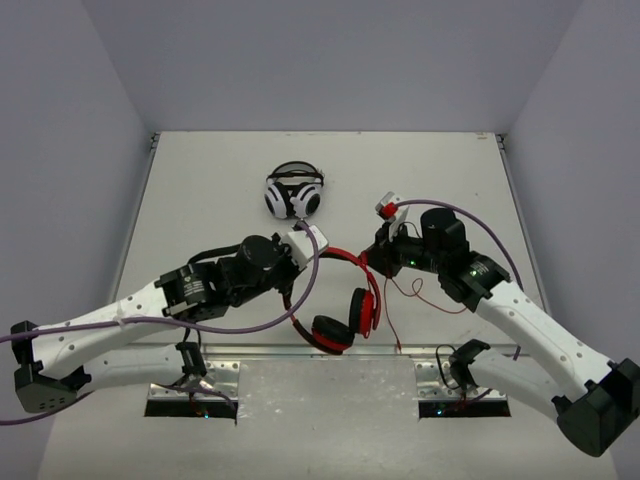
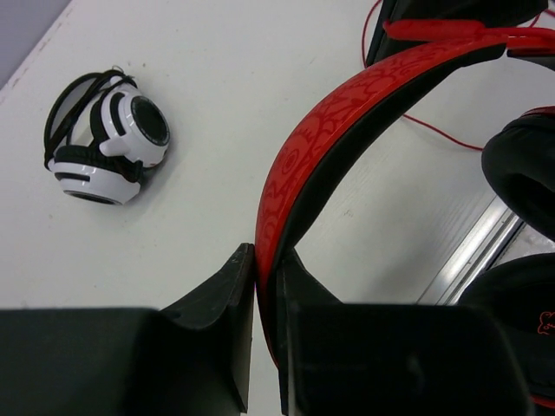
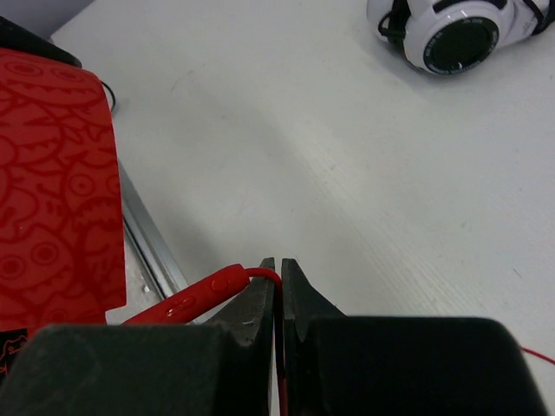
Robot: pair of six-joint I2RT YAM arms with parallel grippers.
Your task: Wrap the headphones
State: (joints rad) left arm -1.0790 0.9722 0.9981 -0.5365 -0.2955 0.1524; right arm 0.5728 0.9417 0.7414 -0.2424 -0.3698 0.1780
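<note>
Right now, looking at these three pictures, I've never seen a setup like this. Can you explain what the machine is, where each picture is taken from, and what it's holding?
These are two robot arms bolted at the near edge of a white table. Each ends in a two-finger gripper. The wide picture comes from a fixed camera above and behind the arms. The other two come from a small camera on each wrist, looking along its fingers.

There are two things here: red headphones with black cushions, and, further back, a white-and-black pair.

The left gripper is shut on the red headband. The right gripper is shut on the headphones' thin red cable, beside its small inline control. More of the cable trails loose on the table.
</note>
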